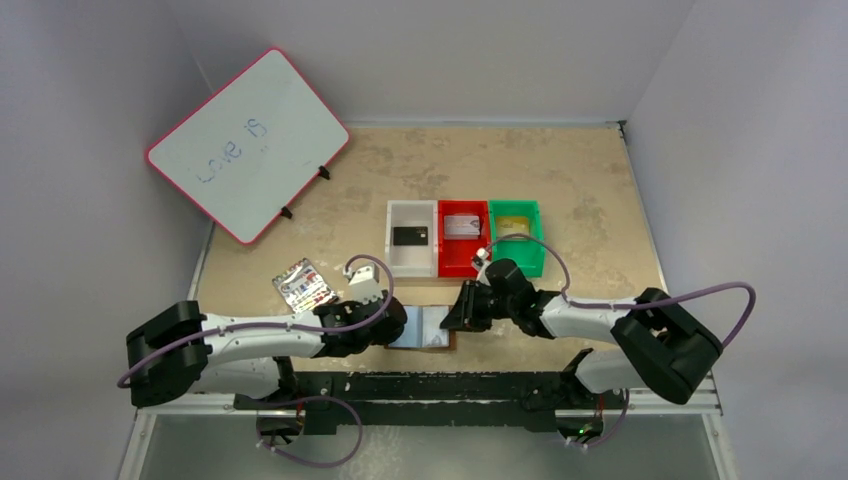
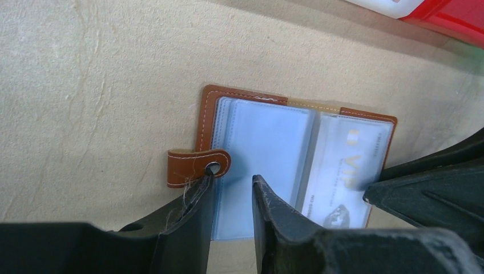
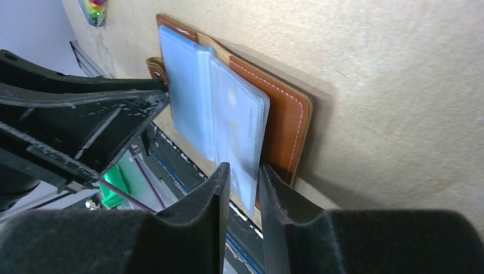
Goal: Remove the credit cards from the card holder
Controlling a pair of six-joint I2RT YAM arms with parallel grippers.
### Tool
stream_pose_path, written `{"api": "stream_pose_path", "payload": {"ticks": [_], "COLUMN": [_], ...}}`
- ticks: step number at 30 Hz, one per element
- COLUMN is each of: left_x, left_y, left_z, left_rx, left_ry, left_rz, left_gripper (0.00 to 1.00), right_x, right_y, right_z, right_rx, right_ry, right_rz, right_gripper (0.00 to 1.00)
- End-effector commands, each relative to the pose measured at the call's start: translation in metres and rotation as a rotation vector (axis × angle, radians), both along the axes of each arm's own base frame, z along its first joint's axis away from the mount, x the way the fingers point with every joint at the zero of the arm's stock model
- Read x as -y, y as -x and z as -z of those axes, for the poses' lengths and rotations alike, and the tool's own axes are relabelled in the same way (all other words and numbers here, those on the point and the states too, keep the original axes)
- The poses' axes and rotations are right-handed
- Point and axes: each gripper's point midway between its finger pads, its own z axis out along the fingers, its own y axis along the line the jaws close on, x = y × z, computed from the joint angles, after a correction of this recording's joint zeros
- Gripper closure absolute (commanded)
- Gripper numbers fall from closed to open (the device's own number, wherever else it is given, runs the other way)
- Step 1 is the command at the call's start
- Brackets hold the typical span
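Looking from the top cam, you've got a mottled tan table (image 1: 600,180) boxed in by plain pale walls (image 1: 450,50) on 3 sides, w/ a black mounting rail (image 1: 430,385) along the near edge. A pink-framed whiteboard (image 1: 250,145) leans at the far-left corner, blue scribble on it.

Mid-table, 3 bins sit side by side:
- white bin (image 1: 394,262) w/ the black card (image 1: 411,236)
- red bin (image 1: 447,262) w/ the silvery card (image 1: 462,226)
- green bin (image 1: 535,262) w/ the gold-tan card (image 1: 513,224)

The rainbow-striped pack (image 1: 303,284) lies flat to their left.

The card holder (image 1: 425,328) lies open, clear sleeves up, near the rail & btwn both grippers. A pale VIP card (image 2: 342,177) shows in one sleeve.

Your left gripper (image 2: 234,178) has its jaws a little apart at the snap tab (image 2: 200,165) edge, nothing pinched. Your right gripper (image 3: 244,168) sits at the opposite edge, fingers narrowly apart, w/ a sleeve (image 3: 240,125) corner reaching btwn them. Can't tell if it's gripped.
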Motion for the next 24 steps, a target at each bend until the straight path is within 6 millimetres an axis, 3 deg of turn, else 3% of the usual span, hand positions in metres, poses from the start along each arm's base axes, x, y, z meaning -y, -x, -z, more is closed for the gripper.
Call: {"api": "stream_pose_path", "payload": {"ticks": [1,3,6,10,19,24], "left_x": [-0.001,-0.001,0.003,0.006,0.007,0.007], "left_y": [0.001,0.002,0.003,0.003,0.002,0.002], "left_z": [0.004,0.006,0.006,0.006,0.005,0.006], "left_rx": [-0.003,-0.007,-0.008,-0.011,-0.007,-0.008], "left_ry": [-0.016,-0.015,0.003,0.013,0.009,0.001], "left_rz": [0.011,0.013,0.019,0.028,0.032,0.033], "left_gripper": [0.71,0.73,0.74,0.75,0.76,0.76], "right_x": [-0.016,-0.018,-0.016,-0.016,-0.013,-0.023], "right_y": [-0.012,-0.012,-0.013,-0.016,-0.022,-0.018], "right_z": [-0.027,-0.031,-0.032,-0.037,-0.047,-0.050], "right_rx": [0.069,0.074,0.068,0.085,0.122,0.132], "right_ry": [-0.061,-0.060,0.005,0.094,0.244,0.203], "right_rz": [-0.010,-0.013,-0.001,0.013,0.027,-0.024], "right_gripper": [0.76,0.84,0.86,0.74,0.72,0.76]}}
